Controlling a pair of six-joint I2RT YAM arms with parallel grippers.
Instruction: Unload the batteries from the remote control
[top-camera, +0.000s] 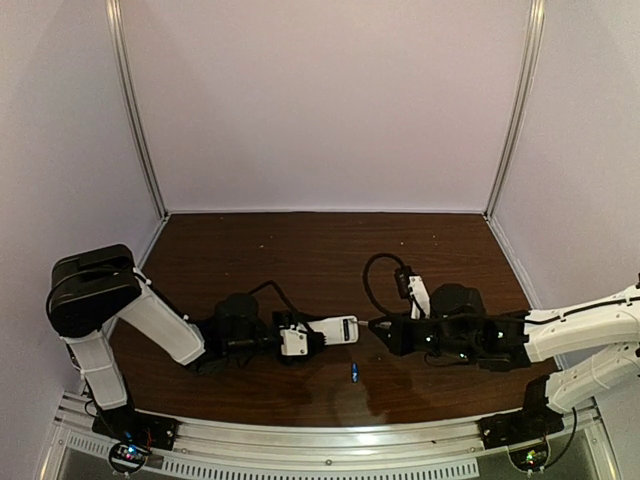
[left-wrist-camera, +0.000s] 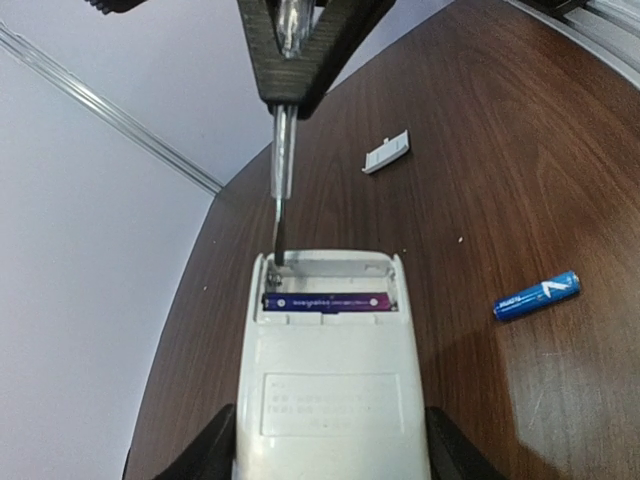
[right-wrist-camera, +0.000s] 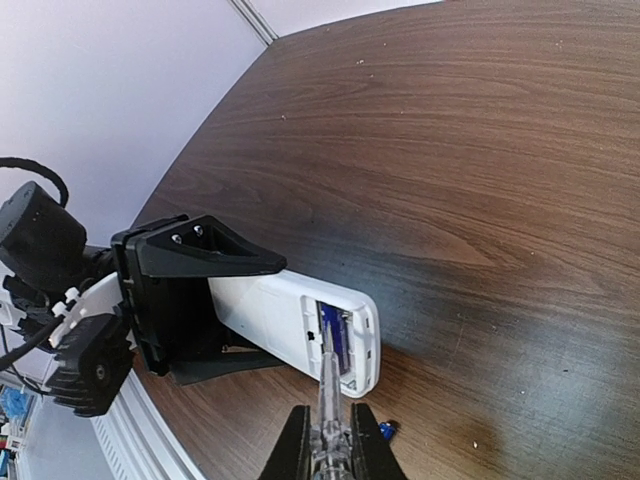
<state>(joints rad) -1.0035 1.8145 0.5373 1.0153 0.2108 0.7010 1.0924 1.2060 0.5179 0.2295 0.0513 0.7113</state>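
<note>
The white remote control (top-camera: 338, 328) (left-wrist-camera: 330, 390) (right-wrist-camera: 270, 315) lies back-up, and my left gripper (top-camera: 297, 341) (left-wrist-camera: 330, 425) is shut on its sides. Its battery bay is uncovered at the far end. One blue-dark battery (left-wrist-camera: 325, 300) (right-wrist-camera: 335, 335) sits in the bay, with an empty slot beside it. Another blue battery (top-camera: 355, 372) (left-wrist-camera: 537, 296) (right-wrist-camera: 385, 430) lies loose on the table close to the remote. My right gripper (top-camera: 385, 333) (right-wrist-camera: 328, 445) is shut on a thin screwdriver (left-wrist-camera: 283, 160) (right-wrist-camera: 327, 375), whose tip is in a corner of the empty slot.
A small white cover piece (left-wrist-camera: 387, 152) lies on the dark wooden table (top-camera: 300, 260) beyond the remote. Pale walls with metal corner rails (top-camera: 135, 110) close in the table on three sides. A metal rail (top-camera: 330, 450) runs along the near edge.
</note>
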